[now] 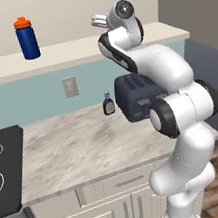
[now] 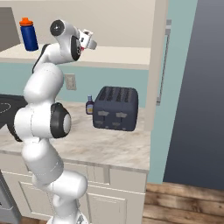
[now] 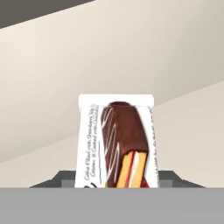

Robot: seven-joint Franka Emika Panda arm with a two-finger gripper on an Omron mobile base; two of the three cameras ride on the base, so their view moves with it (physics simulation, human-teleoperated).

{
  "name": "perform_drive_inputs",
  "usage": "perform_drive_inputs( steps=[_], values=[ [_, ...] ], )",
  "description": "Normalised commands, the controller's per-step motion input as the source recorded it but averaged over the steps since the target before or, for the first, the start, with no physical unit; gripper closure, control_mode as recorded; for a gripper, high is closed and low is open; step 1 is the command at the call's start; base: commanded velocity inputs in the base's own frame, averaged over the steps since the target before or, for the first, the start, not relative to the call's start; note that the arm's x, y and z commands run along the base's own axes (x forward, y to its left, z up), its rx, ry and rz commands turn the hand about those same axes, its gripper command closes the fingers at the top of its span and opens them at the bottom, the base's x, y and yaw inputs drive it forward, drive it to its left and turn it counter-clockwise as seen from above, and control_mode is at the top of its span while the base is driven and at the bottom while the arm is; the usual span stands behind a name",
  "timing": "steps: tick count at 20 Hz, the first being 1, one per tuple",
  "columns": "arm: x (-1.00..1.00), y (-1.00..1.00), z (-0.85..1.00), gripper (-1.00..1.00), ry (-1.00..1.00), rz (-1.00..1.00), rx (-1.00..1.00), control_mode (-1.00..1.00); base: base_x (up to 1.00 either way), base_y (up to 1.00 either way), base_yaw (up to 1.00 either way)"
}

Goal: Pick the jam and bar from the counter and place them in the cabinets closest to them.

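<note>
Bar (image 1: 98,21) sits pinched in the tool (image 1: 102,22) above the shelf (image 1: 80,51), at 3 o'clock from a blue bottle (image 1: 27,38). Right base view: bar (image 2: 89,38) held over the shelf, toaster (image 2: 116,108) on the desk (image 2: 109,146) below. Hand view: bar (image 3: 116,141) upright between dark fingertips (image 3: 168,177).
</note>
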Motion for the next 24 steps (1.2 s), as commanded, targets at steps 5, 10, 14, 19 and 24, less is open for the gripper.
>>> perform_drive_inputs(
  steps=[5, 10, 14, 19, 24],
  values=[
    [0.62, 0.00, 0.00, -1.00, 0.00, 0.00, 0.00, -1.00, 0.00, 0.00, 0.00],
    [0.37, 0.00, 0.00, -1.00, -0.01, 0.00, 0.00, -1.00, 0.00, 0.00, 0.00],
    [-0.06, 0.00, 0.11, -1.00, 0.00, 0.00, 0.00, -1.00, 0.00, 0.00, 0.00],
    [-0.52, 0.01, 0.17, -1.00, 0.00, 0.00, 0.00, -1.00, 0.00, 0.00, 0.00],
    [-0.93, 0.03, 0.03, -1.00, -0.03, 0.05, -0.01, -1.00, 0.00, 0.00, 0.00]
  ],
)
